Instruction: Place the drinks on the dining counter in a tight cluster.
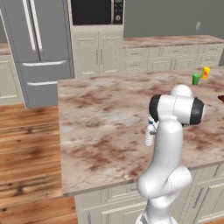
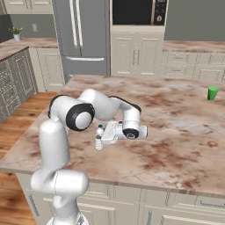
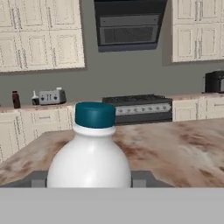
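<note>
We see the dining counter [image 1: 100, 109], a wide island slab of brown-and-cream marbled stone over cream panelled cabinets, with the white arm reaching across its near part. The gripper [image 2: 102, 136] lies level just above the slab, its jaws set on either side of the ribbed water bottle [image 2: 99, 137], which stands upright between them near the front edge; in the hand view this bottle [image 3: 89, 157] fills the space between the two dark fingertips [image 3: 38, 179], pale-bodied with a teal cap, so we read the jaws as closed on it. Far across the slab a small green cup [image 1: 196, 78] stands upright, with a yellow-orange cup [image 1: 205, 72] just beside it; we cannot tell what either contains. On the wall counter [image 3: 26, 108] in the hand view, a dark maroon bottle [image 3: 16, 99] and a small white bottle [image 3: 35, 99] stand beside a toaster [image 3: 51, 96]. Behind the island stand a grey refrigerator [image 1: 37, 48] and a built-in microwave [image 1: 97, 12], above a wooden floor [image 1: 26, 148].
</note>
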Robot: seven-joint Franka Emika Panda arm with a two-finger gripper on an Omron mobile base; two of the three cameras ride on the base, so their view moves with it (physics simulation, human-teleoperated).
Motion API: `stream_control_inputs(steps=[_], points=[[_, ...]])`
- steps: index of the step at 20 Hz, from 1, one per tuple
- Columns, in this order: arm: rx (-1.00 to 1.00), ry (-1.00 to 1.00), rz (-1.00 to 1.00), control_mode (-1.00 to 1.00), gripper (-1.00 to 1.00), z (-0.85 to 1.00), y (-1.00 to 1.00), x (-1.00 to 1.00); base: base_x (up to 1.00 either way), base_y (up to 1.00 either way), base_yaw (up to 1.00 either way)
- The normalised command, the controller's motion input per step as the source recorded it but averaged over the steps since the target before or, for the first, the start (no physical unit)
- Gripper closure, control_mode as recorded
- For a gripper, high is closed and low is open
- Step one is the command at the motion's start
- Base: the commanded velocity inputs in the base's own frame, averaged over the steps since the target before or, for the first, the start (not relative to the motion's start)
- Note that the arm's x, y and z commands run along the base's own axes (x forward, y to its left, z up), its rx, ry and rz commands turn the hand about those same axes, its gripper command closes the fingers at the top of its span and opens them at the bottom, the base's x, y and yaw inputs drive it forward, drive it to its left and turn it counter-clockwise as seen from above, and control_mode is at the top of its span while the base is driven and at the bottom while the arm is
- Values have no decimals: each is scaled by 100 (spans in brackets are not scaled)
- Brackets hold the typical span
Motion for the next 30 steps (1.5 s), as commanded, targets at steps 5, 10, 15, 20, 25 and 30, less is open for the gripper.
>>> stream_control_inputs(steps=[5, 10, 15, 20, 25, 30], points=[[-14, -11, -3, -100, 100, -46, 24, -2, 0, 0, 0], [-16, -8, -8, -100, 100, -38, 35, -6, 0, 0, 0], [-18, -4, -18, -100, 100, -32, 33, -23, 0, 0, 0], [-15, 0, -22, -100, 100, -28, 22, -22, 0, 0, 0], [-8, 0, -11, -100, 100, -33, -6, -26, 0, 0, 0], [0, 0, 0, -100, 100, -28, -19, -20, 0, 0, 0]])
